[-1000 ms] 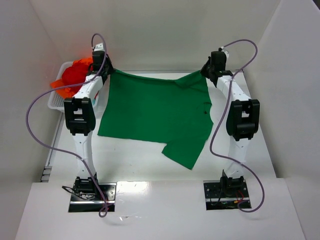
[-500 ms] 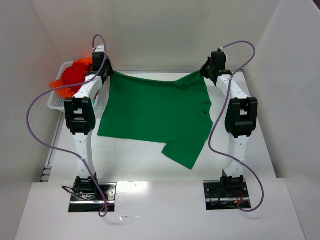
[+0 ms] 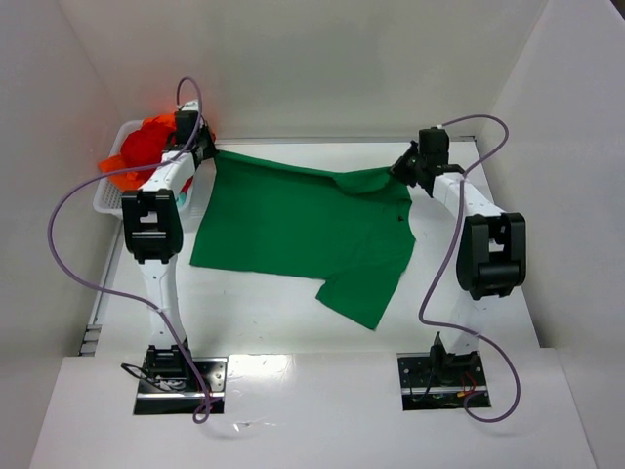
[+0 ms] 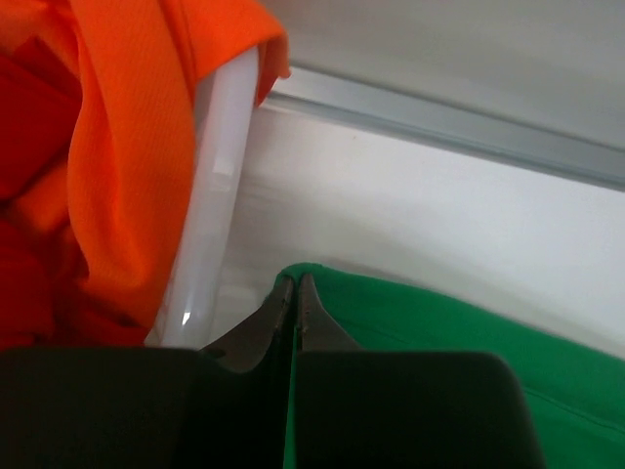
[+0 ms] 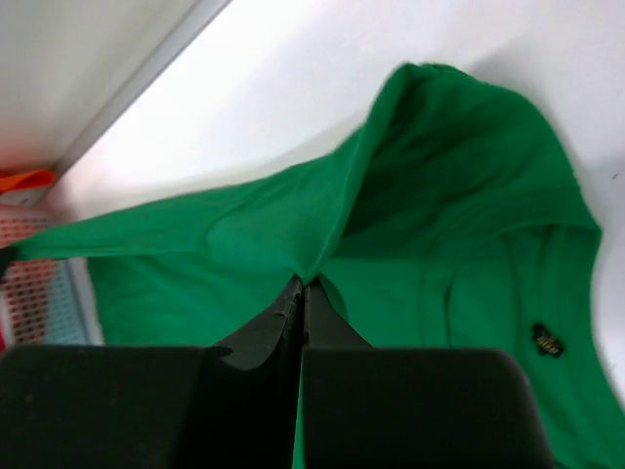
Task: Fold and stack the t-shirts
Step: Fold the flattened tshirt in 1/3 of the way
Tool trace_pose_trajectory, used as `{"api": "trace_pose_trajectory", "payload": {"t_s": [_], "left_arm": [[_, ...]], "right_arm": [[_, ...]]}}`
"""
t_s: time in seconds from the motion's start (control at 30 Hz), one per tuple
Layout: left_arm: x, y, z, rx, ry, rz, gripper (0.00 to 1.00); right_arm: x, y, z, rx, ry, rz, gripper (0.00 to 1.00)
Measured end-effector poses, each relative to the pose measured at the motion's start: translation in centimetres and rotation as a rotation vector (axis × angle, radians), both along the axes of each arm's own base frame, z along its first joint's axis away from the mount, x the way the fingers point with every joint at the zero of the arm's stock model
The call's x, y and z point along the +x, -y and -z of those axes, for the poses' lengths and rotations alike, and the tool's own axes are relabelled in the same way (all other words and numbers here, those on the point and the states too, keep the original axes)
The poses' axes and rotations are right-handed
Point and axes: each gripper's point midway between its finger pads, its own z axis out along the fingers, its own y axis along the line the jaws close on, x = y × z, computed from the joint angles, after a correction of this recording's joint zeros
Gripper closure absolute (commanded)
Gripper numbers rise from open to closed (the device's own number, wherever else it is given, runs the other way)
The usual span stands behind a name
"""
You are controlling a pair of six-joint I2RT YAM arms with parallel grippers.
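A bright green t-shirt [image 3: 303, 230] lies spread on the white table, its far edge lifted between both grippers. My left gripper [image 3: 208, 151] is shut on the shirt's far left corner; the pinched green cloth [image 4: 410, 322] shows in the left wrist view at the closed gripper [image 4: 295, 281]. My right gripper [image 3: 398, 170] is shut on the far right part of the shirt; in the right wrist view the gripper [image 5: 303, 285] pinches a fold of green cloth [image 5: 449, 244]. Red and orange t-shirts [image 3: 146, 145] lie heaped in the basket; the orange one [image 4: 127, 147] hangs over its rim.
A white slotted plastic basket [image 3: 109, 195] stands at the far left beside the left arm; its rim [image 4: 220, 195] is close to the left gripper. White enclosure walls stand at the back and sides. Purple cables loop from both arms.
My right gripper has moved nearer with the shirt's far right part, bunching the cloth there. My left gripper has shifted slightly nearer and lower, still holding its corner.
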Motion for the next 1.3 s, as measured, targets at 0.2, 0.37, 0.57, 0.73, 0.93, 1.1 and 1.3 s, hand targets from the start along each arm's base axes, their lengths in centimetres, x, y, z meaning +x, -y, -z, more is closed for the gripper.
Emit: {"api": "trace_pose_trajectory", "payload": {"t_s": [0.2,0.37,0.57,0.73,0.93,1.1,1.3], "left_arm": [[-0.7,-1.0,1.1,-0.008,-0.034,-0.009,1.00],[-1.3,-1.3,1.7,-0.023,-0.050,-0.002,1.00],[-2.3,-1.5,1.8,-0.036,-0.049,0.002,1.00],[-3.1,-1.6,1.9,-0.039,-0.049,0.003,1.00],[-3.7,-1.5,1.9,-0.044,-0.045,0.006,1.00],[-4.1,-1.5,1.8,-0.049,-0.045,0.010,1.00],[-4.8,-1.4,1.9,-0.051,-0.052,0.010,1.00]], "right_arm": [[-0.1,-1.0,-2.8,0.070,0.044,-0.014,1.00],[-0.3,-1.4,-2.9,0.102,0.032,-0.013,1.00],[-2.9,-1.4,-2.6,0.118,0.003,-0.007,1.00],[-4.8,-1.2,-2.2,0.120,-0.012,-0.002,1.00],[-6.9,-0.9,1.1,0.106,-0.093,0.015,1.00],[-8.1,-0.5,2.9,0.095,-0.140,0.029,1.00],[-9.1,-0.3,4.3,0.089,-0.174,0.036,1.00]]}}
